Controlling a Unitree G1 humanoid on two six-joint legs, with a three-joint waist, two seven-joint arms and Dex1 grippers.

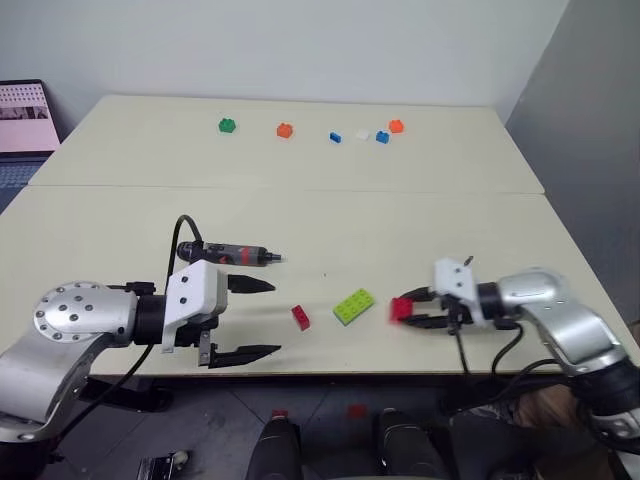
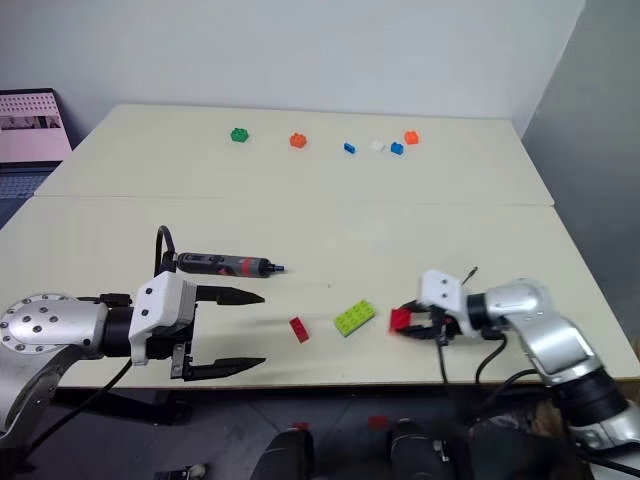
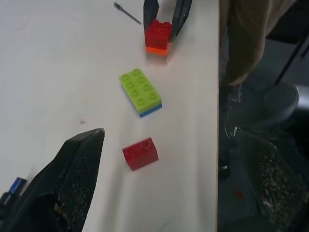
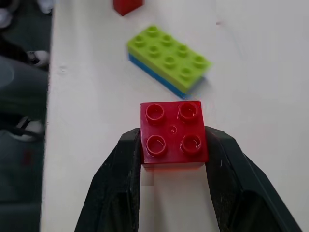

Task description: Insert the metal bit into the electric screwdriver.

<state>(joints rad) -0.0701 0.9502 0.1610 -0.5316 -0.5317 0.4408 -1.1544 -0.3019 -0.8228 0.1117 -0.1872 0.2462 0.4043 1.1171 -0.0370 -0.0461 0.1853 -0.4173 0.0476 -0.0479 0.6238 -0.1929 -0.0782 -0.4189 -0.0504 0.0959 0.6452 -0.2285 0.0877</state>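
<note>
Red square brick [image 4: 173,133] clamped in right gripper [image 1: 412,309] jaws | left gripper [image 1: 255,318] jaws spread wide | electric screwdriver [image 1: 225,255] lying on tabletop [image 1: 400,215]

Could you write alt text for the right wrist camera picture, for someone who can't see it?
Two black fingers of the robot's right hand close around a square red brick with four studs, on a pale table. Just beyond lies a lime green brick stacked on a blue one, and another red brick past that.
</note>
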